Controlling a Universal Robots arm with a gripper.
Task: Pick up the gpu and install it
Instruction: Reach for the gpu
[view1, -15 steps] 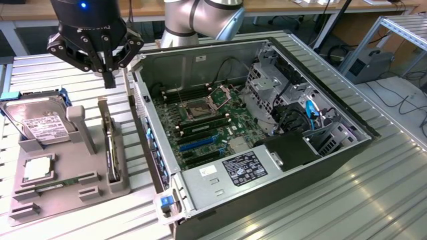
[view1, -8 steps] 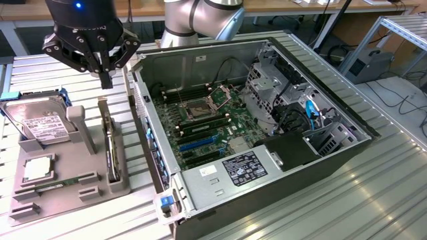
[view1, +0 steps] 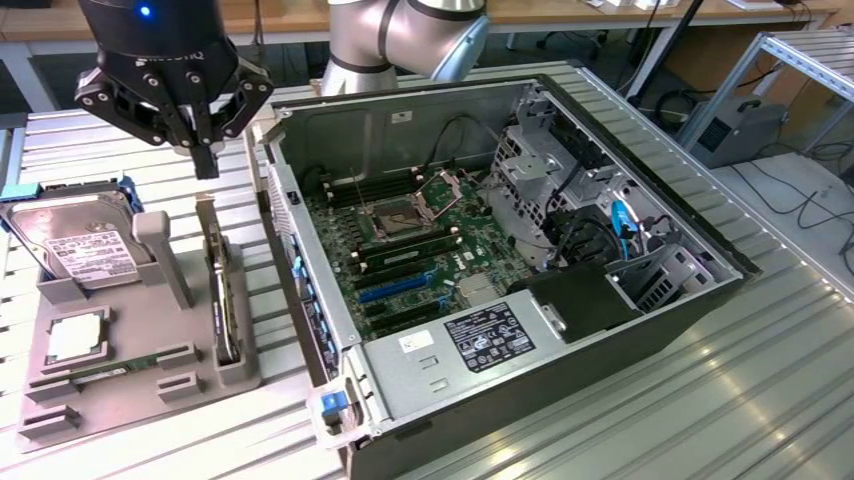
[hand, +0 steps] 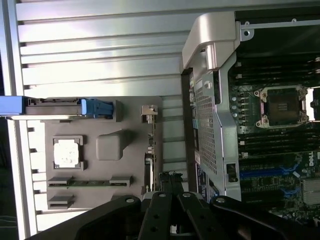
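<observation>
Presently, gripper (view1: 206, 170) hovering, fingers (view1: 203, 150) closed together on nothing, gpu (view1: 218, 280) near and below the fingertips, stood on edge in grey holder (view1: 147, 352) slot, top edge upward for grasping.

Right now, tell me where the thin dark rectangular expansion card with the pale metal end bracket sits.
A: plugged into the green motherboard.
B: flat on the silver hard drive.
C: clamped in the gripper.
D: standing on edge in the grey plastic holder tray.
D: the gpu stands on edge in the grey holder tray, with the gripper hovering above it.
</observation>
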